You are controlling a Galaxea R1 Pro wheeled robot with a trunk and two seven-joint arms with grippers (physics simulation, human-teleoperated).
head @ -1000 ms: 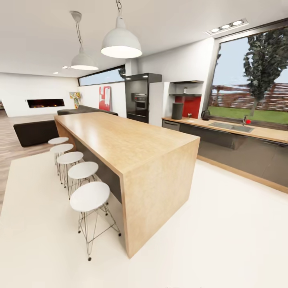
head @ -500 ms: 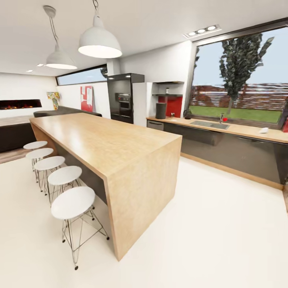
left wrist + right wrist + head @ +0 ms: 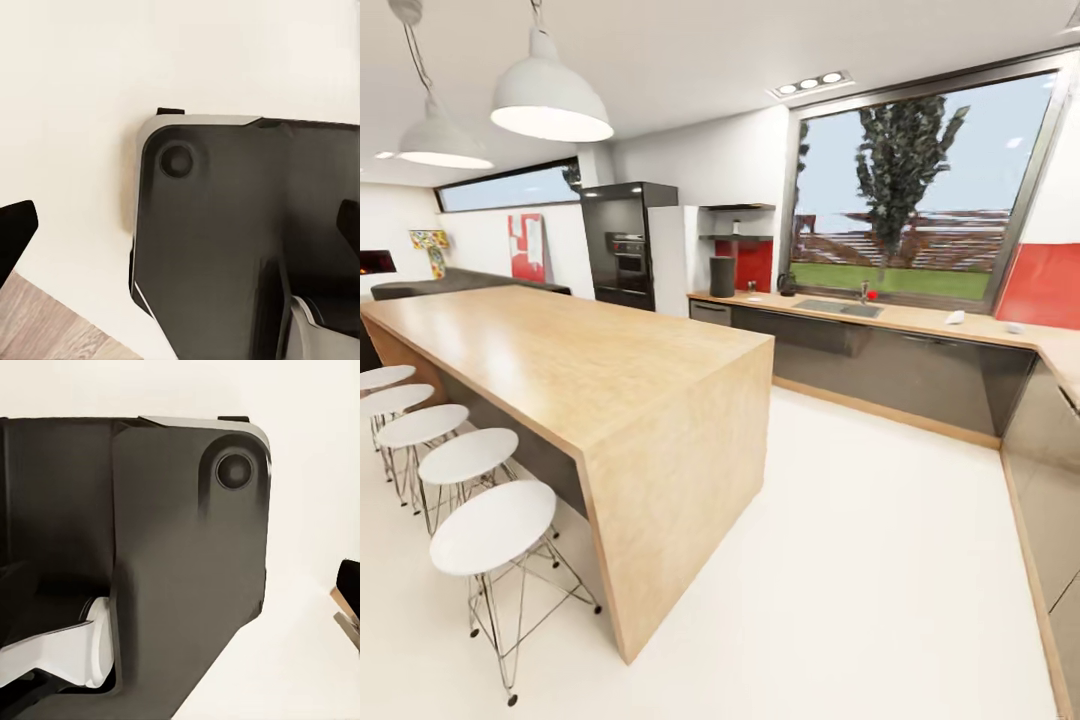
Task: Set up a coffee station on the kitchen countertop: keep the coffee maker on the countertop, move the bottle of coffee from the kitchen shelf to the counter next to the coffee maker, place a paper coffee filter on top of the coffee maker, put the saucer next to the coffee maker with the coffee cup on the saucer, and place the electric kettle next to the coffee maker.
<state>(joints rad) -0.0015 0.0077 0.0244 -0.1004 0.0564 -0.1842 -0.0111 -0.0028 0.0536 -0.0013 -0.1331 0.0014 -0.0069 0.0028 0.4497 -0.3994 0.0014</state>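
Step in hand: transit toward the kitchen countertop [image 3: 920, 322]. Coffee maker [image 3: 722, 276] stands at its far end, kettle [image 3: 787, 285] near it, below the shelf [image 3: 738, 237]. Gripper spread: cannot tell for either arm. Next: drive closer.

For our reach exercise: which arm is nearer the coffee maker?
Cannot tell left from right: both wrist views look down on the robot's base, while the coffee maker stands far ahead on the kitchen countertop.

Matte black base deck [image 3: 247, 225] with rounded silver-edged corners, round recessed boss [image 3: 234, 471], white cylindrical joint [image 3: 67, 649]
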